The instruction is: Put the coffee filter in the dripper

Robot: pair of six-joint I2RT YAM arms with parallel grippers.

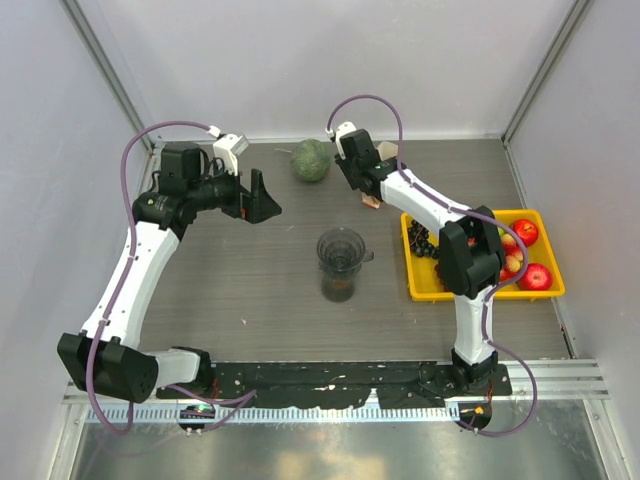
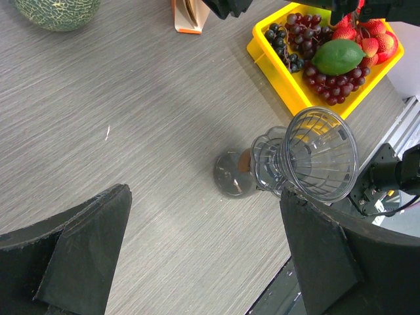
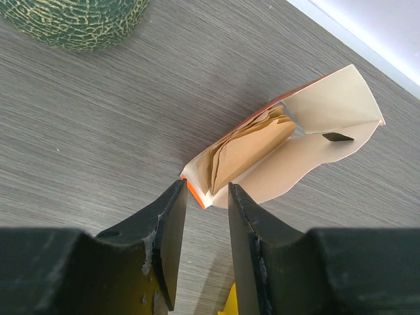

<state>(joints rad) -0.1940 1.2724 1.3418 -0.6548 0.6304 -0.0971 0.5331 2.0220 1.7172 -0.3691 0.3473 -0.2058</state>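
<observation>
The dripper (image 1: 340,247) is a smoky see-through cone seated on a clear glass jug (image 1: 338,285) at the table's middle. It also shows in the left wrist view (image 2: 321,154). No single coffee filter lies apart. I see only the brown stack (image 3: 246,147) inside the white-orange pack (image 3: 315,125) at the back. My right gripper (image 3: 207,189) hovers just above the pack's near orange corner, its jaws a narrow gap apart with nothing between them; it also shows from above (image 1: 368,195). My left gripper (image 1: 265,200) is wide open and empty, in the air left of the dripper.
A green melon (image 1: 311,160) sits at the back, left of the pack. A yellow tray (image 1: 412,285) with apples, grapes and a lime stands to the right of the dripper. Enclosure walls stand on the left, back and right.
</observation>
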